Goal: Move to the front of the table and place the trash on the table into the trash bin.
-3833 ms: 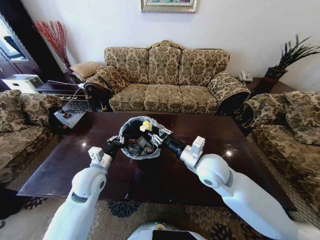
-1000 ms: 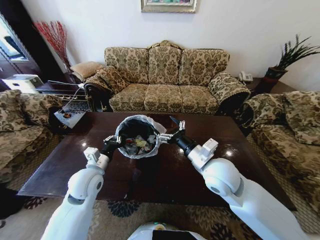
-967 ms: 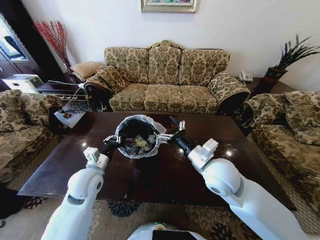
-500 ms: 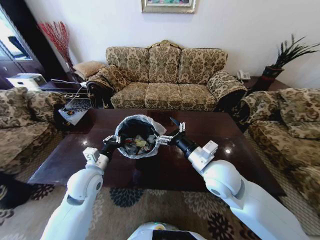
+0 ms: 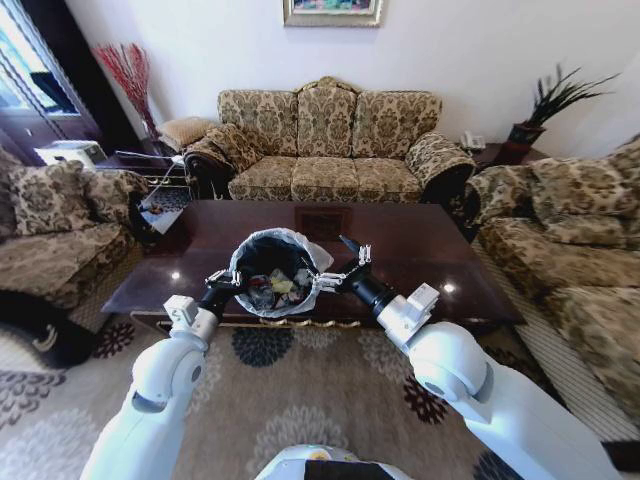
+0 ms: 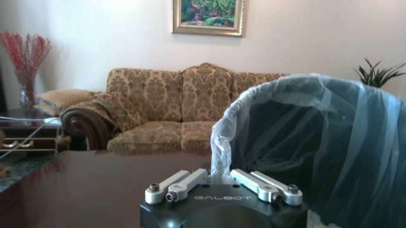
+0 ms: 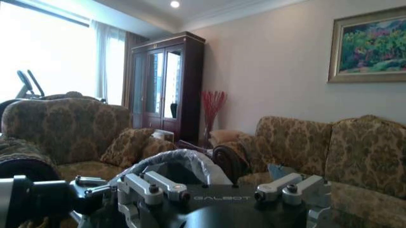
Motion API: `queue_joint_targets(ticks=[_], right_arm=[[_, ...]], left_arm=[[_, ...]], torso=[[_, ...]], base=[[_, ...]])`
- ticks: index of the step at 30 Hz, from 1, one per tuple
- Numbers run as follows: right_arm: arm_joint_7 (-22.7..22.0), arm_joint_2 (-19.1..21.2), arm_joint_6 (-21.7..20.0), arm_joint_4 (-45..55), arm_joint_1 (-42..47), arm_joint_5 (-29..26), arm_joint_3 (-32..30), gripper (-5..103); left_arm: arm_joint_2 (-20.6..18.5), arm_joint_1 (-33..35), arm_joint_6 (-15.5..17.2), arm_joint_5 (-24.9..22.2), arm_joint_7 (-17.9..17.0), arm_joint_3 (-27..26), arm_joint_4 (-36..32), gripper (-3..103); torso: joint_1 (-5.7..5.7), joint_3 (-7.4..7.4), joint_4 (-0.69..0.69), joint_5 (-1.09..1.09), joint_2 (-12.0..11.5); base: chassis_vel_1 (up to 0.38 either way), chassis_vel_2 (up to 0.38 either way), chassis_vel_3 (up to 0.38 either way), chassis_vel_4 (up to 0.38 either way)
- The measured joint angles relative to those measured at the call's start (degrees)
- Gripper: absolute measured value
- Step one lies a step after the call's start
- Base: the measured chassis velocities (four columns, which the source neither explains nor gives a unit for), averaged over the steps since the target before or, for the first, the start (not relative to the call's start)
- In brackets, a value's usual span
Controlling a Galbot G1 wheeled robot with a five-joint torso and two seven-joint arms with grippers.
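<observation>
The trash bin (image 5: 272,270), black with a white liner, hangs in front of the near edge of the dark wood table (image 5: 410,250). My left gripper (image 5: 225,281) is shut on the bin's left rim; in the left wrist view its fingertips (image 6: 219,183) clamp the liner of the bin (image 6: 317,142). Trash (image 5: 275,288) lies inside the bin: wrappers and a yellowish scrap. My right gripper (image 5: 343,266) stands open just off the bin's right rim, its spread fingers (image 7: 152,187) holding nothing, with the bin's liner (image 7: 174,164) beyond them.
A patterned sofa (image 5: 325,150) stands behind the table, with armchairs at the left (image 5: 60,220) and right (image 5: 580,230). Floral carpet (image 5: 300,400) lies under my arms. A potted plant (image 5: 545,105) sits on a corner table at the back right.
The yellowish scrap held over the bin 3.8 s ago now lies inside it, and my right gripper has drawn back to the right. The view has since pulled away from the table.
</observation>
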State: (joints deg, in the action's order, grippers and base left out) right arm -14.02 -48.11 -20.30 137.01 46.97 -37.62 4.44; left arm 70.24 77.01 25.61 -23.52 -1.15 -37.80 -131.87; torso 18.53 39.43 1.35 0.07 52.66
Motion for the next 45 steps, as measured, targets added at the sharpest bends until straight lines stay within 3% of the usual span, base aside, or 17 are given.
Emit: queue_joint_targets(ticks=[3,10,15,19,22,23,26,28,30,33,36,37,39,40,42,43,45], right_arm=[[0.0,0.2,0.0,0.3,0.3,0.0,-0.1,100],[-1.1,0.2,1.1,-0.2,1.0,0.4,-0.8,100],[-2.3,0.7,1.2,-1.4,1.3,0.3,-4.7,100],[-2.5,2.2,1.0,-1.8,1.3,-2.4,-10.4,100],[-1.9,3.9,0.7,-2.9,6.3,-4.3,-20.3,100],[-1.9,3.9,0.7,-2.9,6.3,-4.3,-20.3,100],[1.6,3.6,2.9,-6.7,14.4,-3.3,-32.4,100],[3.4,3.1,4.6,-8.2,18.2,-2.1,-36.3,100],[6.8,0.8,7.6,-9.1,28.1,0.0,-44.7,100],[7.6,-1.2,8.9,-8.2,33.3,0.5,-48.6,100],[9.4,-8.0,13.1,-4.8,44.0,4.1,-53.9,100],[9.4,-8.0,13.1,-4.8,44.0,4.1,-53.9,100],[9.6,-15.5,17.0,-1.0,50.8,11.0,-51.7,100],[9.6,-15.5,17.0,-1.0,50.8,11.0,-51.7,100],[8.2,-19.3,18.8,0.3,52.1,16.4,-48.0,100],[6.7,-22.8,20.0,1.1,52.1,21.7,-44.4,100],[6.2,-24.0,20.2,1.3,52.0,23.4,-43.2,100]], left_arm=[[0.0,0.2,0.0,0.0,0.1,0.0,-0.4,1],[0.0,0.3,0.0,0.0,0.0,0.0,-0.8,1],[0.0,0.6,0.1,0.0,0.0,-0.1,-1.3,1],[-0.1,0.5,0.1,-0.1,0.0,-0.1,-1.5,1],[0.0,0.5,0.1,-0.2,-0.1,-0.2,-1.7,1],[0.0,0.5,0.1,-0.2,-0.1,-0.2,-1.7,1],[-0.1,0.5,0.1,-0.6,-0.1,-0.4,-2.0,1],[-0.3,0.5,0.2,-0.8,-0.1,-0.4,-2.0,1],[-0.6,0.5,0.2,-1.1,-0.1,-0.6,-2.1,1],[-0.7,0.5,0.2,-1.2,-0.1,-0.6,-2.1,1],[-0.6,0.5,0.2,-1.2,-0.1,-0.6,-2.1,1],[-0.6,0.5,0.2,-1.2,-0.1,-0.6,-2.1,1],[-0.4,0.4,0.2,-1.2,-0.1,-0.3,-2.1,1],[-0.4,0.4,0.2,-1.2,-0.1,-0.3,-2.1,1],[-0.3,0.3,0.2,-1.1,-0.1,-0.2,-2.1,1],[-0.1,0.2,0.1,-1.0,-0.1,-0.1,-2.1,1],[0.0,0.3,0.1,-0.9,-0.1,-0.1,-2.1,1]], torso=[[-0.03,-0.02,-0.05,-0.11,0.0],[-0.06,-0.03,-0.02,-0.1,0.0],[-0.08,-0.04,-0.01,-0.04,0.0],[0.03,0.01,0.0,-0.07,0.0],[0.08,0.03,0.0,-0.07,0.0],[0.08,0.03,0.0,-0.07,0.0],[0.02,0.0,-0.01,-0.07,0.0],[-0.01,-0.01,-0.01,-0.06,0.0],[-0.05,-0.02,-0.04,-0.04,0.0],[-0.05,-0.02,-0.06,-0.03,0.0],[-0.02,-0.02,-0.02,-0.05,0.0],[-0.02,-0.02,-0.02,-0.05,0.0],[-0.02,-0.02,-0.04,-0.11,0.0],[-0.02,-0.02,-0.04,-0.11,0.0],[-0.03,-0.03,-0.04,-0.09,0.0],[-0.03,-0.03,0.0,-0.08,0.0],[-0.03,-0.02,0.0,-0.08,0.0]], base=[[0.351,-0.394,-0.353,0.366],[0.327,-0.349,-0.295,0.325],[0.122,-0.126,-0.167,0.116],[-0.028,0.023,0.04,-0.014],[-0.036,0.068,0.064,-0.047],[-0.026,0.055,0.065,-0.028],[-0.009,0.018,0.005,-0.009],[0.0,0.0,0.0,0.0],[0.0,0.0,0.0,0.0],[0.0,0.0,0.0,0.0],[0.0,0.0,0.0,0.0],[0.0,0.0,0.0,0.0],[0.0,0.0,0.0,0.0],[0.0,0.0,0.0,0.0],[0.0,0.0,0.0,0.0],[0.0,0.0,0.0,0.0],[0.0,0.0,0.0,0.0]])
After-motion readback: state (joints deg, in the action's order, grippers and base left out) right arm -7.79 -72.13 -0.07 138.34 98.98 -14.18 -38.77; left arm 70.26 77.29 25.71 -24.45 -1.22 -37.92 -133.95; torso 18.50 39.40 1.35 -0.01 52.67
